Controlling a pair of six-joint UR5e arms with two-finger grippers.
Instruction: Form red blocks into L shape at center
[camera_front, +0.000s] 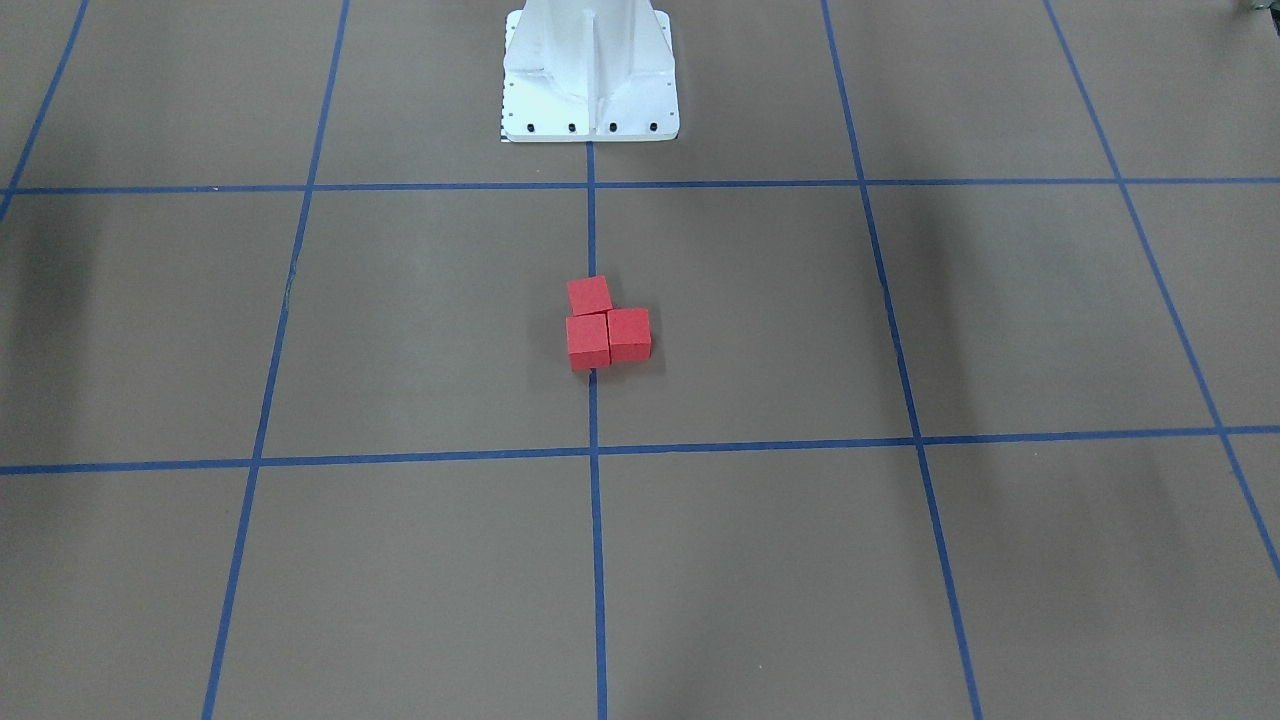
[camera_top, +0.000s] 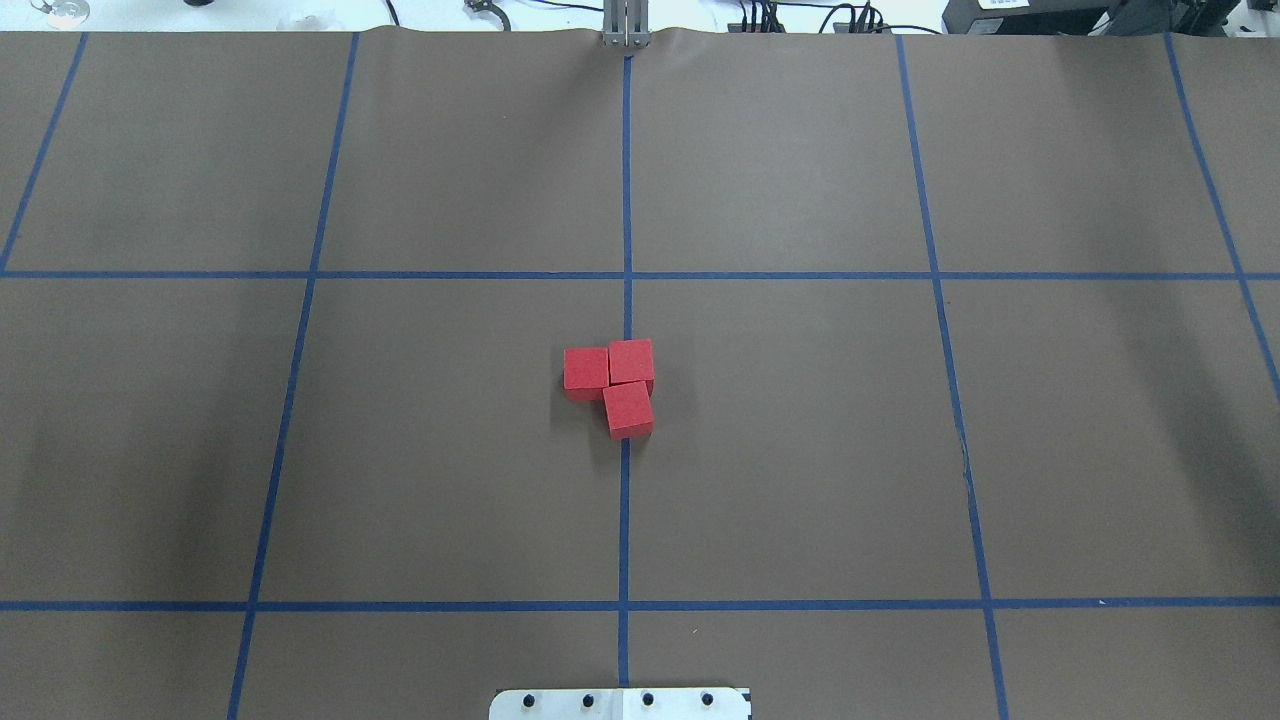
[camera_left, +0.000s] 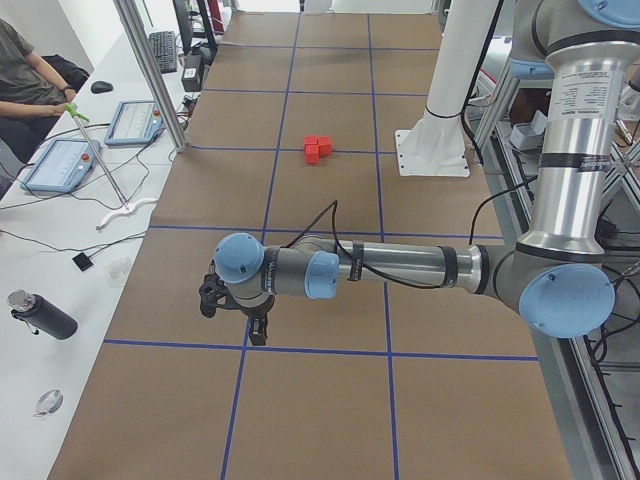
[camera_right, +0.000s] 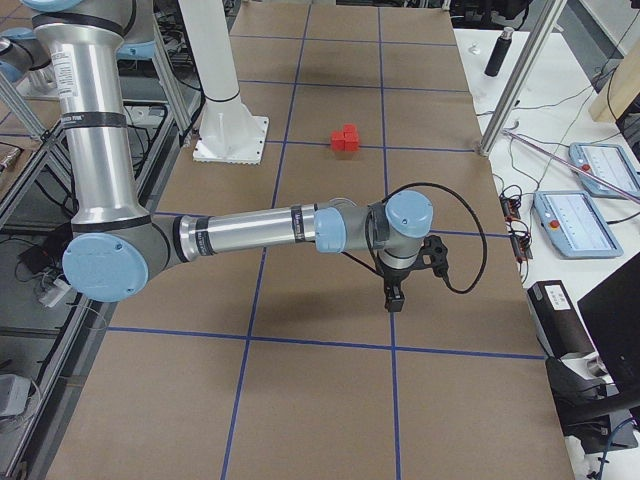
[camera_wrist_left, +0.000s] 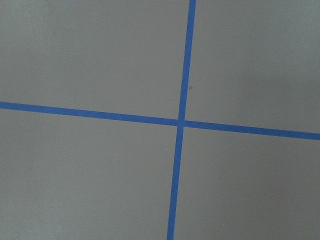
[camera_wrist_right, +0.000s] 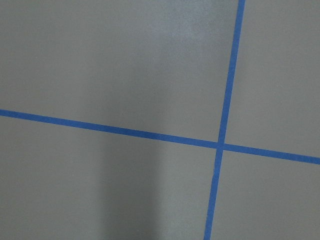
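Three red blocks (camera_top: 615, 385) touching in an L at the center (camera_top: 800, 440), astride the tape line (camera_top: 625, 520). Left hand (camera_left: 256, 336), right hand (camera_right: 392, 303) well apart above the table (camera_top: 150, 150); open or closed, cannot tell.

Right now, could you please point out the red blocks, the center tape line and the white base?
red blocks (camera_top: 630, 362), overhead view, corner block's top
center tape line (camera_top: 626, 200), overhead view, beyond the blocks
white base (camera_front: 592, 70), front-facing view, central rib

3 blocks (camera_top: 630, 364) touch in L at ctr (camera_top: 800, 450).
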